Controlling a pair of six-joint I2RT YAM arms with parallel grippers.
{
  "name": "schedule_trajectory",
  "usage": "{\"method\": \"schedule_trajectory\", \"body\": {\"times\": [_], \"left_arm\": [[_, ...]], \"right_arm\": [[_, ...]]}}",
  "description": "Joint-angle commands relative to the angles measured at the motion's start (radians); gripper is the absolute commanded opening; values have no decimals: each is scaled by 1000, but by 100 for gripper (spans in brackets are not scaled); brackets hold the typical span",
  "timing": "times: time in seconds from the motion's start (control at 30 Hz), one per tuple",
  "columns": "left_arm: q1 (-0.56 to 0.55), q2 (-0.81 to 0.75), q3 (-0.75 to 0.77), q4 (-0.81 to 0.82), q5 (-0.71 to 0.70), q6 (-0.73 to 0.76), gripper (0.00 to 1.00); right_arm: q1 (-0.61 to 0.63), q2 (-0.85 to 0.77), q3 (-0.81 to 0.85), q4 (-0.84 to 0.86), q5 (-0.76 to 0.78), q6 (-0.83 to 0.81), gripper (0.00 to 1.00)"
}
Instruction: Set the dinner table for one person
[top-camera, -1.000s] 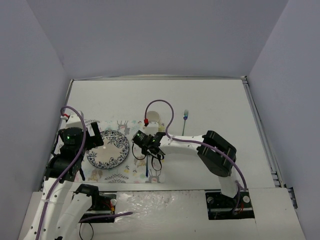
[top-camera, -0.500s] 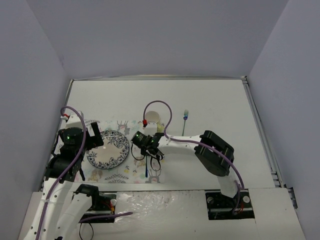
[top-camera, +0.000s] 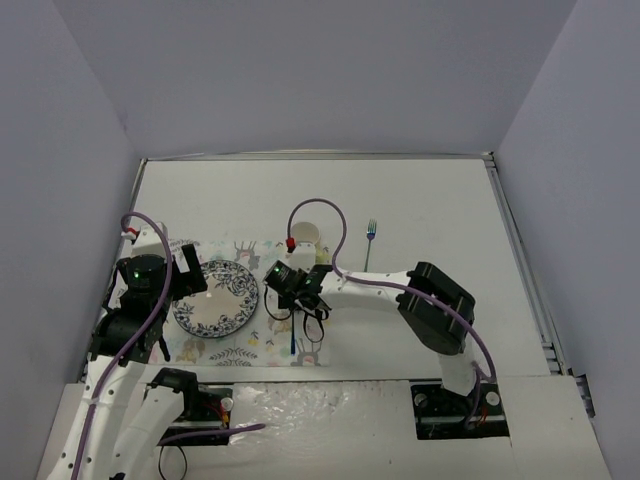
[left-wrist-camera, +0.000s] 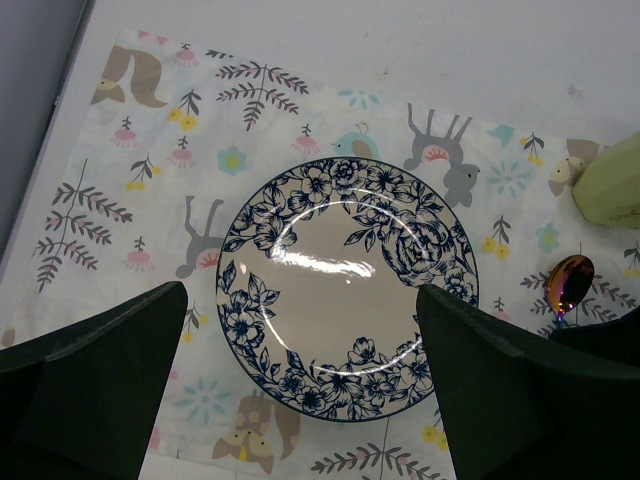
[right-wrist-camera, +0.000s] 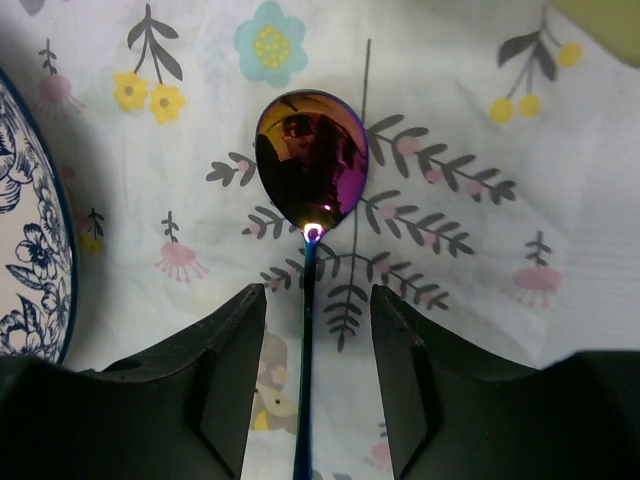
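The white dinner table (top-camera: 420, 200) carries a floral placemat (top-camera: 240, 350) with a blue-flowered plate (top-camera: 215, 298) on it. An iridescent spoon (right-wrist-camera: 310, 160) lies flat on the placemat (right-wrist-camera: 470, 240) just right of the plate (right-wrist-camera: 25, 260), bowl away from me. My right gripper (right-wrist-camera: 318, 300) hangs low over the spoon's handle, open, with a gap on each side of the handle. My left gripper (left-wrist-camera: 300, 292) is open wide above the plate (left-wrist-camera: 345, 320), holding nothing. The spoon's bowl (left-wrist-camera: 569, 283) shows at the right of the left wrist view.
A pale cup (top-camera: 307, 236) stands on the placemat's far right corner, close to the right gripper (top-camera: 300, 300). A fork (top-camera: 370, 240) lies on the bare table to the right of it. The left gripper (top-camera: 185, 275) sits at the plate's left.
My right gripper's jaws have parted from the spoon's handle, and the spoon rests on the placemat. That arm shifted only slightly. The left arm has not moved.
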Motion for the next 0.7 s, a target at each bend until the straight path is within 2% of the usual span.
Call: {"method": "schedule_trajectory", "body": {"times": [0.0, 0.2, 0.3, 0.37, 0.5, 0.57, 0.67], "left_arm": [[0, 18, 22, 46, 9, -6, 97], [-6, 76, 88, 14, 82, -43, 97], [-15, 115, 135, 10, 129, -70, 97], [-28, 167, 199, 11, 182, -113, 97], [-124, 256, 283, 41, 182, -166, 97], [-181, 318, 321, 48, 149, -184, 97], [-339, 423, 411, 70, 31, -197, 97]], "right_arm": [[11, -204, -15, -24, 112, -31, 53], [-8, -452, -75, -52, 220, -104, 80], [-71, -537, -121, -57, 240, -127, 92], [-117, -593, -160, -59, 249, -143, 94], [-232, -682, -258, -57, 251, -177, 95], [-324, -729, -287, -57, 213, -187, 95], [-419, -802, -346, -57, 193, -225, 95]]}}
